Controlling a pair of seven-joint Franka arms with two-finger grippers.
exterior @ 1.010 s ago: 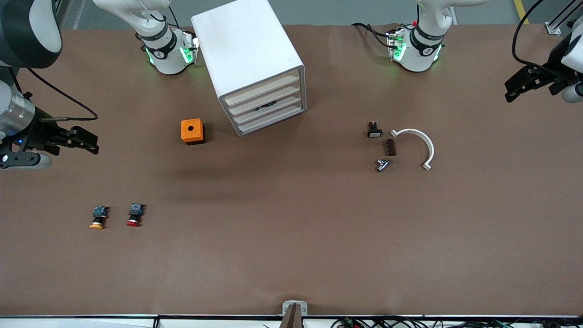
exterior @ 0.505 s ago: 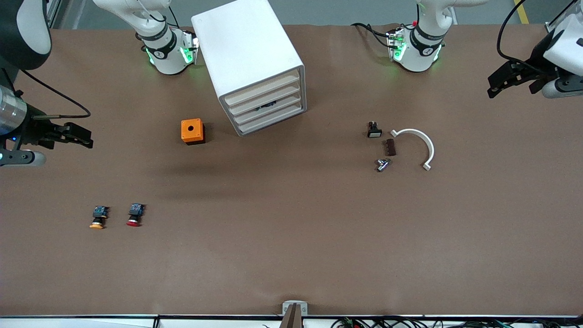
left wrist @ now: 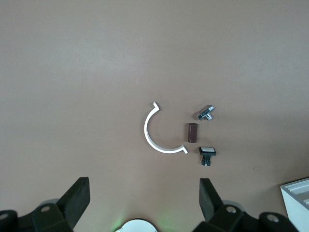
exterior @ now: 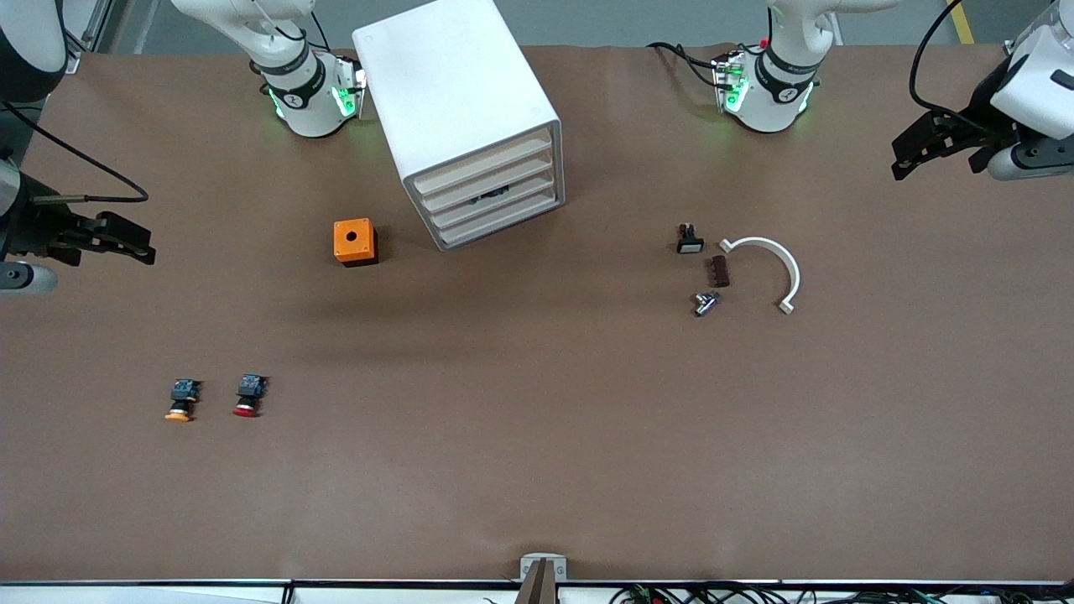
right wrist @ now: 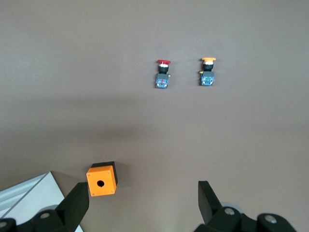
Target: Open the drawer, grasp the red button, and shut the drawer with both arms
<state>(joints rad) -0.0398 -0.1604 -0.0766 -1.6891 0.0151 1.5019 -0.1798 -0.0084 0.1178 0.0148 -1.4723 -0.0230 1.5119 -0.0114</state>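
Observation:
The red-capped button (exterior: pixel 246 398) lies on its side on the brown table near the right arm's end, and also shows in the right wrist view (right wrist: pixel 162 75). The white drawer cabinet (exterior: pixel 470 126) stands between the arm bases with all its drawers shut. My right gripper (exterior: pixel 144 243) hangs open and empty in the air over the table's edge at the right arm's end; in its wrist view (right wrist: pixel 142 193) nothing is between the fingers. My left gripper (exterior: pixel 899 158) hangs open and empty over the left arm's end, and its wrist view (left wrist: pixel 144 188) shows it empty too.
A like button with an orange-yellow cap (exterior: pixel 179 401) lies beside the red one. An orange box (exterior: pixel 355 242) stands beside the cabinet. A black white-faced button (exterior: pixel 689 242), a brown piece (exterior: pixel 719 271), a metal fitting (exterior: pixel 705 303) and a white half-ring (exterior: pixel 776 264) lie toward the left arm's end.
The right gripper has drawn back toward the table's edge at its own end. The left gripper has shifted a little toward the table's middle. Nothing on the table has moved.

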